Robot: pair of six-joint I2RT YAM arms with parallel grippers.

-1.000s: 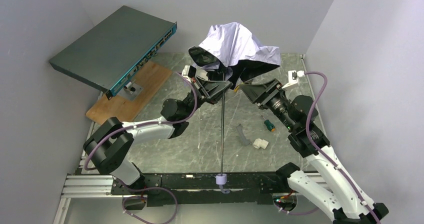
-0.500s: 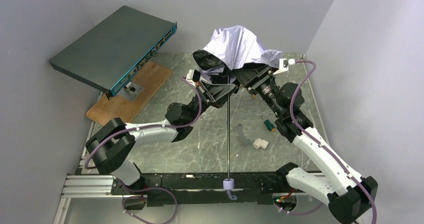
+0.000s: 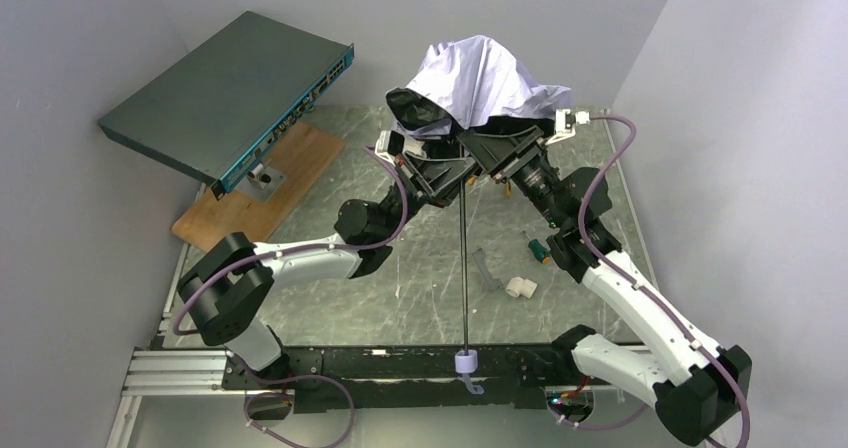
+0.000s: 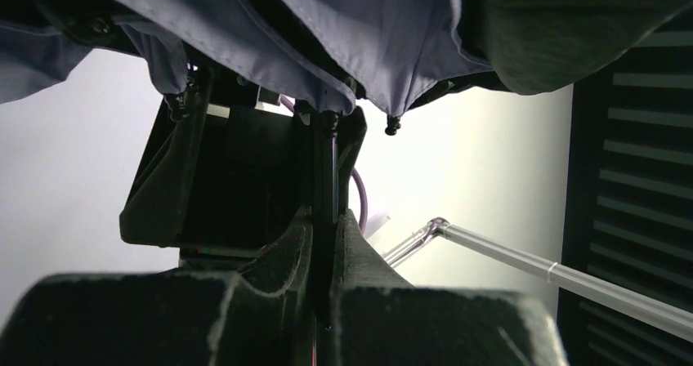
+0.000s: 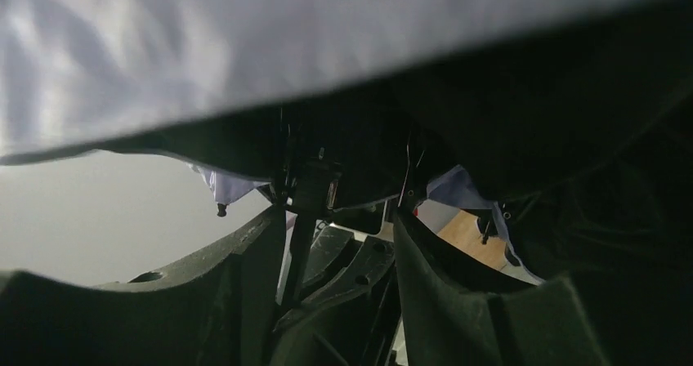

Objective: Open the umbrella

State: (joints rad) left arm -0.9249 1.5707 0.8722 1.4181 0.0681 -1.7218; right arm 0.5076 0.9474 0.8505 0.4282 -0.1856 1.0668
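Umbrella (image 3: 472, 103) runs far-to-near, canopy (image 3: 490, 73) far, handle (image 3: 465, 361) nearest; left hand (image 4: 324, 227) clamps its shaft (image 3: 463, 268), right hand (image 5: 339, 227) apart.

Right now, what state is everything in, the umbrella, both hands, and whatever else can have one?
Umbrella: shaft extended, canopy bunched, not spread.
Left hand: shut on the umbrella's shaft.
Right hand: open, fingers either side of the shaft under the canopy.
Network switch: tilted, not lying flat.
Green-handled tool: lying flat.
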